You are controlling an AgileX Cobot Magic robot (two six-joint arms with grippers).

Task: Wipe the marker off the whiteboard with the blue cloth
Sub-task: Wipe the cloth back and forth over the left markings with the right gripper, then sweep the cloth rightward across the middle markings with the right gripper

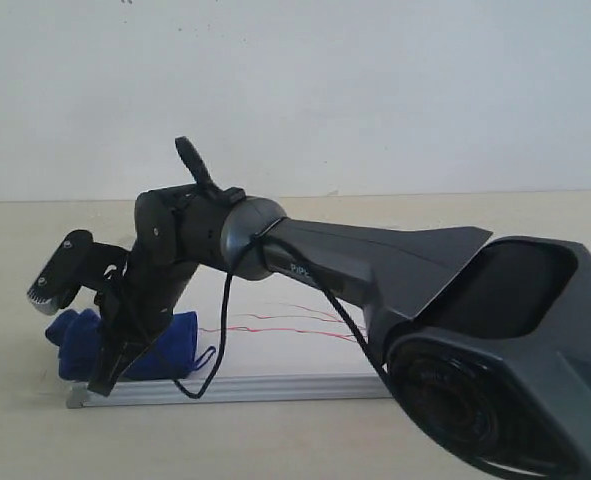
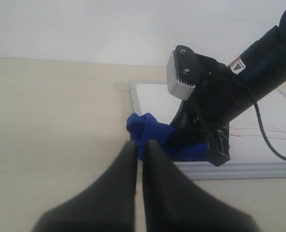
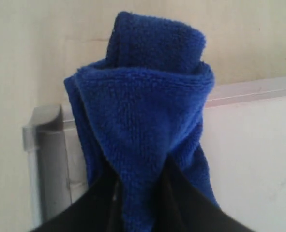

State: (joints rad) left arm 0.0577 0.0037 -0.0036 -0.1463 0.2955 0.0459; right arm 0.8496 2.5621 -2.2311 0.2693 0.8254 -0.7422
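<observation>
The whiteboard (image 1: 275, 352) lies flat on the table, silver frame along its near edge. Thin red marker (image 1: 275, 320) lines wave across its middle, also showing as marker (image 2: 263, 133) lines behind the arm. The blue cloth (image 1: 175, 340) sits bunched on the board's near left corner. My right gripper (image 1: 115, 365) reaches across and is shut on the blue cloth (image 3: 143, 96), which bulges out past the right gripper (image 3: 140, 169) over the whiteboard (image 3: 254, 159) edge. My left gripper (image 2: 139, 142) hovers over bare table short of the blue cloth (image 2: 150, 128), fingers nearly together, holding nothing.
A black cable (image 1: 220, 340) loops down from the right arm over the board's near edge. The right arm's large body (image 1: 455, 300) fills the right foreground. A grey corner piece (image 3: 41, 130) caps the frame beside the cloth. Beige table (image 1: 35, 440) surrounds the board.
</observation>
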